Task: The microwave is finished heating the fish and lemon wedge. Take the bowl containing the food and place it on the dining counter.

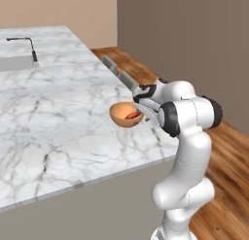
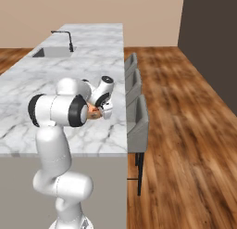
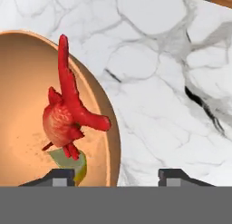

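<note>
Left base view: bowl [image 1: 126, 114] sitting on the counter [image 1: 53, 127] near its right edge, tilted slightly, fish [image 1: 132, 115] visible as a red streak inside. Gripper [image 1: 141, 111] at the bowl's right rim, mostly hidden behind the forearm; finger spacing not readable here. Sink [image 1: 17, 63] and dark faucet [image 1: 26, 44] at the far left end of the slab.

Right base view: arm folded over the counter [image 2: 99, 61], wrist pointing down at the bowl [image 2: 94, 114], of which just an orange sliver is seen. Grey stools [image 2: 137, 124] lined along the counter's right side, over wood floor [image 2: 185, 140].

Hand view: fingertips [image 3: 61, 175] spread apart, straddling the bowl [image 3: 27, 96] rim, one tip inside, one outside over marble; not pinching. Fish [image 3: 68, 112] lying in the bowl, lemon wedge [image 3: 72, 163] just beneath it, touching.
</note>
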